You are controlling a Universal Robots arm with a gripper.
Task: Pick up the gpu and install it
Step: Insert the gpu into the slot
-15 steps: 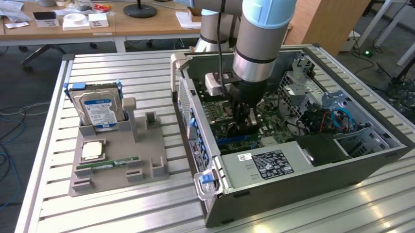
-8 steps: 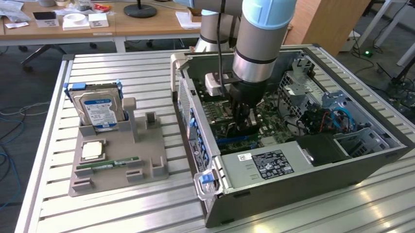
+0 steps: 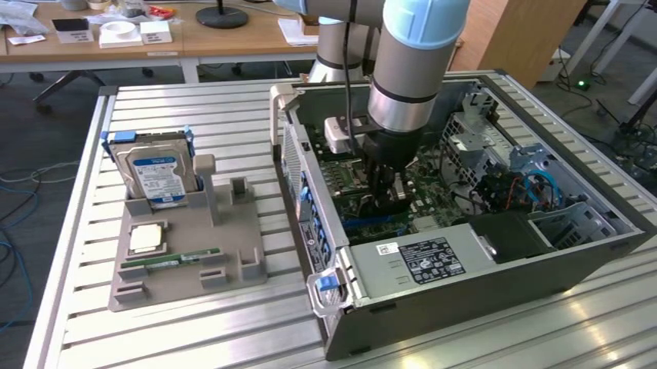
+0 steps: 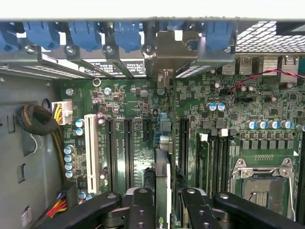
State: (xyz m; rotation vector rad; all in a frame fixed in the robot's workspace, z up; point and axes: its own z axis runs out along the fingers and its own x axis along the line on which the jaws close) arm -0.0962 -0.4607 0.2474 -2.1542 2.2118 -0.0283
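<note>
The gpu (image 4: 162,176) clamped edge-on between the fingers (image 4: 143,210) inside the computer case (image 3: 462,284).
Exterior view: a slatted metal counter (image 3: 205,330), wooden desks (image 3: 154,38) behind, carries the open case with the gripper (image 3: 385,192) inside, and a grey tray (image 3: 236,269) holding a hard drive (image 3: 154,177) and memory stick (image 3: 169,261). Wrist view: the card stands over the motherboard (image 4: 133,109) slots.

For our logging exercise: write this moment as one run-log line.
pincer: shut on gpu | gpu: edge-on over board slots | arm: reaching into case | seated: cannot tell
</note>
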